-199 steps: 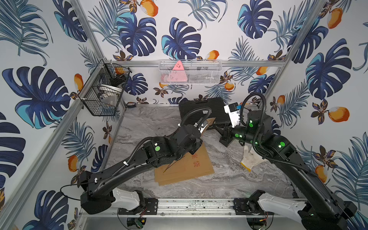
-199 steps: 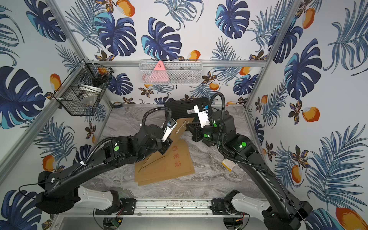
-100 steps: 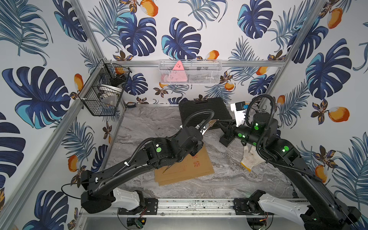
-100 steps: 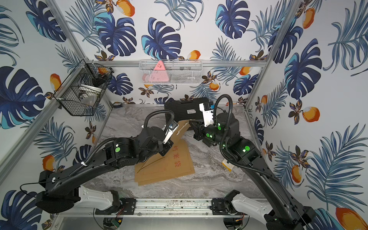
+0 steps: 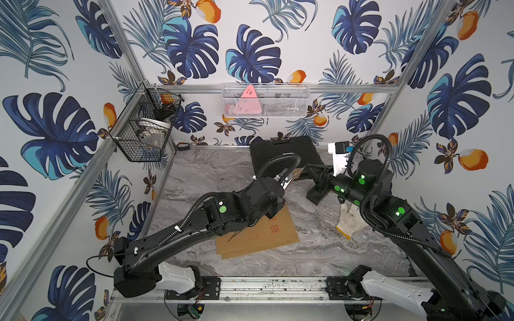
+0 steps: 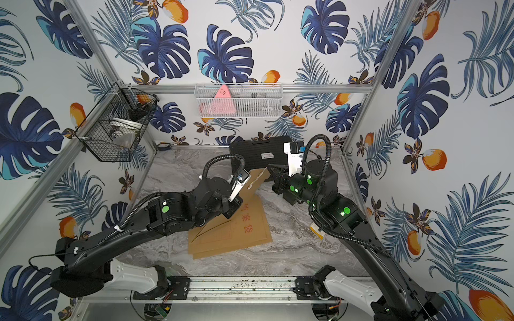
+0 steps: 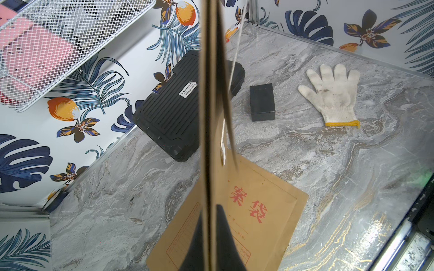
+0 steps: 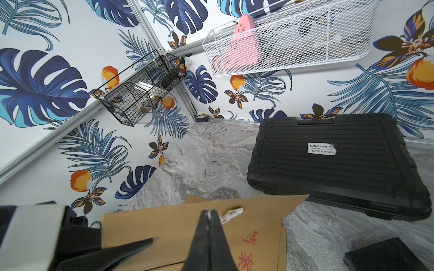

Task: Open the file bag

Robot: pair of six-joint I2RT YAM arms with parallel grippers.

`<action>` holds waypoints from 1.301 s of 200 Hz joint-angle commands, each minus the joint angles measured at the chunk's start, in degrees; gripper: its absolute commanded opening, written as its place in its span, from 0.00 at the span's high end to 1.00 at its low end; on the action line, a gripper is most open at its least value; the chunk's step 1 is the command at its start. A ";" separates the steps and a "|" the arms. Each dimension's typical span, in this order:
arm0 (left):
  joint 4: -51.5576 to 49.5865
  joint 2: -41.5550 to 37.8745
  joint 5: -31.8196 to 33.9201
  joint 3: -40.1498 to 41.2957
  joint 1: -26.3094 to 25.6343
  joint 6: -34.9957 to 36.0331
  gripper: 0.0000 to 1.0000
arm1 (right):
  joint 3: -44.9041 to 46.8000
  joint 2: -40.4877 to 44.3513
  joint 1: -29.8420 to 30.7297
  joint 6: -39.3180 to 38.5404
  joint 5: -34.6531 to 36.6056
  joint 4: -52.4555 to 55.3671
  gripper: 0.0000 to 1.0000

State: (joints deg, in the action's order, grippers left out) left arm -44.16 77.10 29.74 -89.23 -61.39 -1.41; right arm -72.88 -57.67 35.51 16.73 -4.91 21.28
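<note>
Holding the flap [image 6: 257, 180] of the brown file bag [image 6: 236, 236] up in the air, the left hand [image 7: 210, 208] pinches its edge tight. The rest of the bag lies flat on the surface [image 6: 292, 258], in the middle and a bit near. The flap is lifted, so I think the bag is partly open, but its mouth is not pulled wide yet. On the right, the right hand [image 8: 210, 212] is squeezed shut, just beside the white string [image 8: 231, 214] on the flap. I cannot tell if it grips the string.
</note>
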 commanded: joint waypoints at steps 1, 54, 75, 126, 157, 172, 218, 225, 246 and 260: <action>-0.09 0.11 -0.17 -0.40 -0.14 0.80 1.00 | 0.37 0.61 -0.02 0.14 1.21 -3.90 1.00; -0.34 0.27 -0.91 -0.39 -0.14 0.88 1.00 | 1.43 1.51 0.00 0.23 2.21 -5.37 1.00; -0.24 0.06 -1.08 -0.10 -0.20 0.75 1.00 | 1.58 1.81 -0.04 0.23 4.11 -5.20 1.00; -0.64 -0.54 -1.50 0.60 -0.23 0.53 1.00 | 2.39 3.15 -0.10 0.23 11.08 -3.99 1.00; -0.84 -0.68 -2.34 0.78 -0.23 0.78 1.00 | 2.48 3.44 -0.13 0.41 12.21 -3.37 1.00; -0.70 -0.88 -3.20 0.80 -0.23 0.88 1.00 | 2.47 3.44 -0.17 0.59 13.53 -2.79 1.00; 2.01 -4.50 -5.04 2.86 -0.23 -0.88 1.00 | 2.30 3.69 -0.35 0.76 18.28 0.44 1.00; 2.99 -5.49 -5.70 3.54 -0.18 -1.78 1.00 | 2.47 3.92 -0.43 0.72 18.48 0.67 1.00; 7.51 -9.12 -7.27 6.42 -0.21 -5.27 1.00 | 3.25 4.87 -0.53 -0.45 15.98 -0.09 1.00; 11.14 -11.63 -8.66 8.57 -0.23 -8.01 1.00 | 4.21 5.91 -0.53 -1.83 11.78 -1.63 1.00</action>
State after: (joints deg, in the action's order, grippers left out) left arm -41.21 68.58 23.64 -83.05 -61.58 -3.88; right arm -69.65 -52.90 34.96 17.02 11.42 20.64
